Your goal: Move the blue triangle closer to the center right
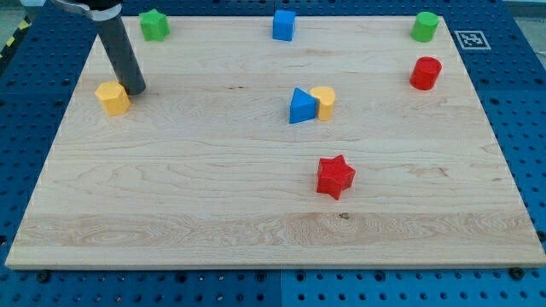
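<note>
The blue triangle (300,107) lies a little right of the board's middle, touching a yellow rounded block (323,102) on its right side. My tip (135,89) is at the view's upper left, far from the triangle, right beside a yellow hexagon block (112,98). The dark rod slants up to the view's top left.
A red star (335,176) lies below the triangle. A red cylinder (425,73) and a green cylinder (425,26) are at the upper right. A blue cube (284,25) sits at top centre, a green star-like block (154,24) at top left. The wooden board (171,205) rests on a blue pegboard.
</note>
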Available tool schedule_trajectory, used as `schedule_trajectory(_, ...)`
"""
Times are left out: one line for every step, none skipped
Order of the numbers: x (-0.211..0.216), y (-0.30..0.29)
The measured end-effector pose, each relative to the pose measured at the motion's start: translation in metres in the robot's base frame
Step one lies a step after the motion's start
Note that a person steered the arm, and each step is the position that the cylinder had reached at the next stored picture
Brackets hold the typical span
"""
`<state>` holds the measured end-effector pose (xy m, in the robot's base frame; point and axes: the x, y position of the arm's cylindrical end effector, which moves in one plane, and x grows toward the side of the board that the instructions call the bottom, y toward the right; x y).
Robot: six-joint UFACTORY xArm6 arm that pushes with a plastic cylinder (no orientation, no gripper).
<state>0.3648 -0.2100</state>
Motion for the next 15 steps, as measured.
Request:
schedule_trajectory(-0.005, 0.021)
schedule_trajectory(-0.006, 0.096)
schedule_trajectory(-0.006, 0.175)
schedule_trajectory(-0.006, 0.218)
schedule_trajectory(-0.006, 0.219)
schedule_trajectory(-0.006, 0.219)
schedule_trajectory(-0.006, 0.219)
schedule_trajectory(0.003, 0.218)
schedule_trajectory(0.029, 0.219)
schedule_trajectory(0.045, 0.242)
schedule_trajectory(0.045, 0.284)
schedule_trajectory(0.054, 0.313)
schedule_trajectory(0.074, 0.318)
schedule_trajectory(0.092, 0.314)
schedule_trajectory(0.108, 0.314)
